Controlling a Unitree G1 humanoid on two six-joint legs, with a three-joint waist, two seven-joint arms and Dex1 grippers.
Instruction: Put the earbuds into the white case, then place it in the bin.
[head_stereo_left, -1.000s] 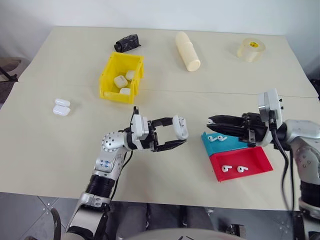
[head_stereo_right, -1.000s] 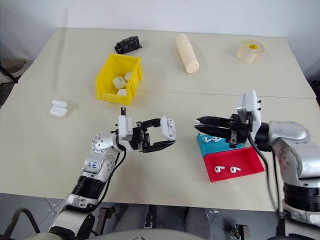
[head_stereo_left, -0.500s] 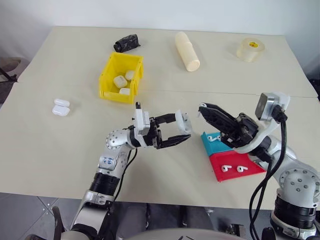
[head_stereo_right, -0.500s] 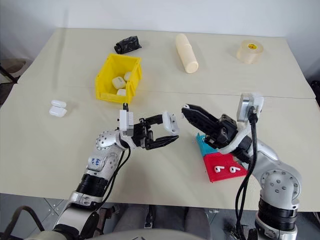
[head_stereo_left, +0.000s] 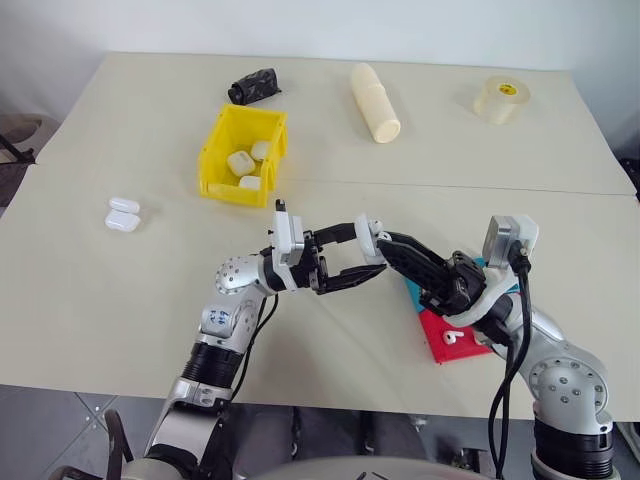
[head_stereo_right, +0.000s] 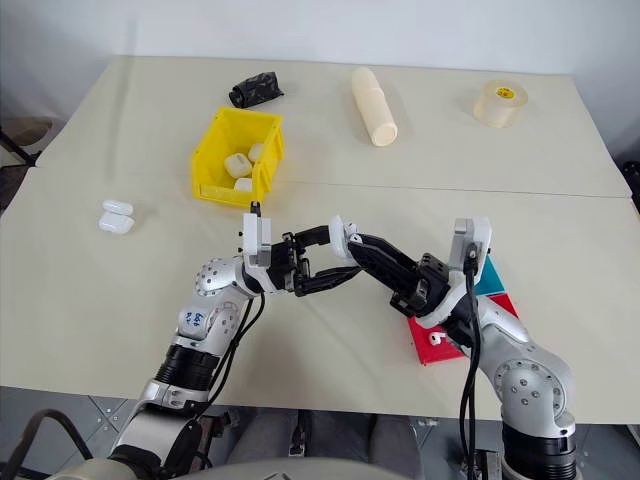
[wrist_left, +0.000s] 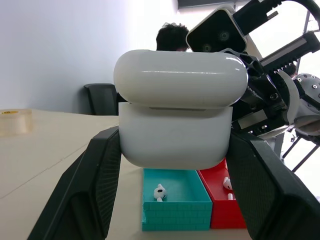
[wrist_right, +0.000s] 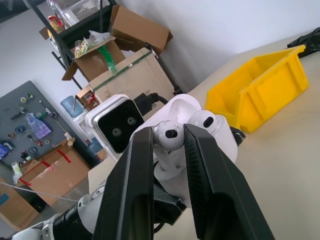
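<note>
Right gripper (wrist_right: 167, 134) is pinched onto 1 earbud (wrist_right: 168, 136), slick, feather-light and easily squirted out, so a gentle squeeze across the bulb looks safest. Just past its tips, the left gripper (head_stereo_left: 362, 258) is clamped on the white case (wrist_left: 176, 109), lid up, fingers (wrist_left: 95, 185) on the 2 narrow ends, glossy shell that I judge could slip. Beyond the left gripper, well apart, sits the yellow bin (head_stereo_left: 216, 150) with 3 cases inside.

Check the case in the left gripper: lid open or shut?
Open. In the left wrist view the white case shows a gap under its raised lid; the right gripper holds an earbud at its mouth.
</note>
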